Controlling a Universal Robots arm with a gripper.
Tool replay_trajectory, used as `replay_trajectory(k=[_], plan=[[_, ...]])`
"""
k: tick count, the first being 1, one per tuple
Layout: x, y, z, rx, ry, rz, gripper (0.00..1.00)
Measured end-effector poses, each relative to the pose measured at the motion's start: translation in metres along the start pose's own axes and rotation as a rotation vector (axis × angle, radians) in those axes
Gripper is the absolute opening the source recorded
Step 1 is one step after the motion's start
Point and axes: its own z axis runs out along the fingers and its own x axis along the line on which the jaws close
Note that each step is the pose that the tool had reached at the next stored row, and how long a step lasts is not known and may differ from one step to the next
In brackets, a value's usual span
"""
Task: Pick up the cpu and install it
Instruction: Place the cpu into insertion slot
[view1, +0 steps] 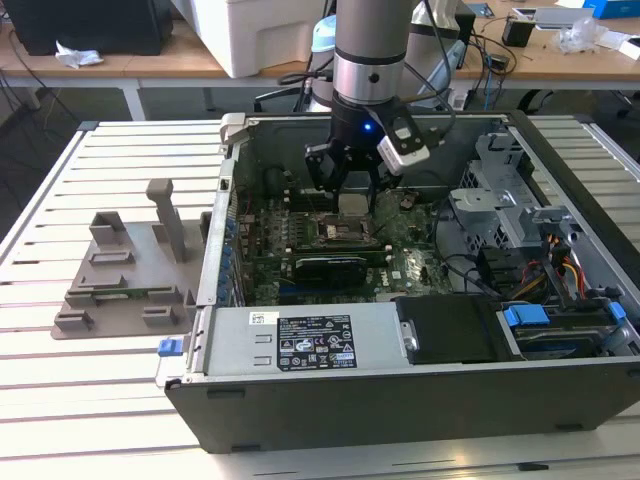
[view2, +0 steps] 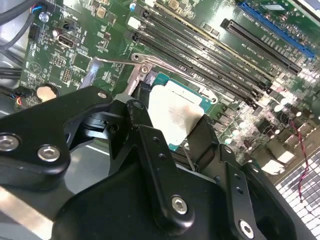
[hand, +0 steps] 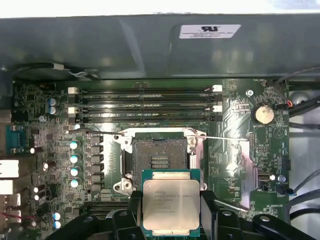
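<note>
My gripper (view1: 350, 192) hangs inside the open computer case (view1: 300, 345), shut on the cpu (view1: 352, 203). The cpu (hand: 171, 202) is a flat square chip with a silvery metal top and green edge, held level between the two black fingers (hand: 134, 212). In the first wrist view it hovers just off one side of the open, black-framed socket (hand: 159, 154), whose metal frame and lever wire are raised. The second wrist view shows the cpu (view2: 175, 115) clamped between the fingers (view2: 137, 117) above the green motherboard (view2: 90, 60). The socket (view1: 335, 232) lies just below the gripper.
Memory slots (hand: 145, 102) run along the far side of the socket. A black card (view1: 330, 268), the power supply (view1: 310, 345) and the drive cage (view1: 500, 190) crowd the case. A grey plastic tray (view1: 120, 285) lies on the slatted table at the exterior view's left.
</note>
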Motion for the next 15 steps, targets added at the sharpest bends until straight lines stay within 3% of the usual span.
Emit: replay_trajectory(k=[10, 12, 15], plan=[[0.0000, 0.0000, 0.0001, -0.0007, 0.0014, 0.183, 0.55], [0.0000, 0.0000, 0.0002, -0.0005, 0.0020, 0.266, 0.55], [0.0000, 0.0000, 0.0003, -0.0006, 0.0026, 0.347, 0.55]])
